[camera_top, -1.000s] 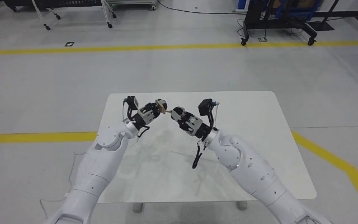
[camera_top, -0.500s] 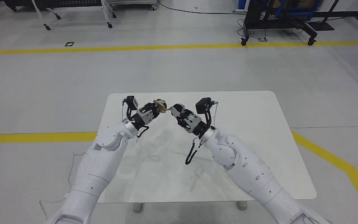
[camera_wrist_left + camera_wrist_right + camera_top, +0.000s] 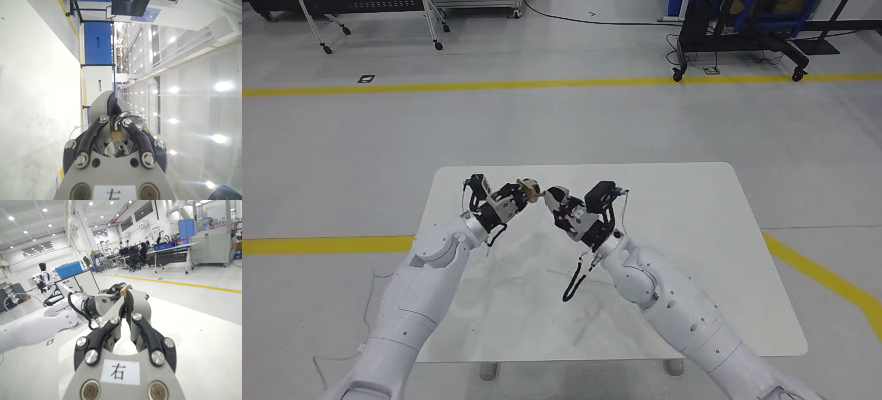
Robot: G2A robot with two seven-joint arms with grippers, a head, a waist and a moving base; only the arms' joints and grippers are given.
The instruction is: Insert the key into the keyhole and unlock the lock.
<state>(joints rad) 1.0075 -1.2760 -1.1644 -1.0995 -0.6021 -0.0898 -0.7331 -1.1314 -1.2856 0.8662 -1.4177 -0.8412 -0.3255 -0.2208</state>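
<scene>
A small brass padlock (image 3: 530, 186) is held above the far middle of the white table (image 3: 692, 210) by my left gripper (image 3: 523, 190), which is shut on it. In the left wrist view its silver shackle (image 3: 132, 114) curves out past the fingers (image 3: 111, 102) of the left gripper (image 3: 115, 115). My right gripper (image 3: 551, 196) faces the lock from the right, almost touching it, with its fingers pressed together on the key, which they mostly hide. From the right wrist, the right gripper (image 3: 126, 303) points at the padlock's brass body (image 3: 123, 290).
Both arms hover over the tabletop, and a black cable (image 3: 577, 280) hangs from the right forearm. Yellow floor lines (image 3: 542, 85) run beyond and beside the table. Wheeled racks (image 3: 742, 40) stand far behind it.
My right gripper has moved left, closing the gap to the padlock, and its forearm has swung left with it. The left gripper has barely shifted.
</scene>
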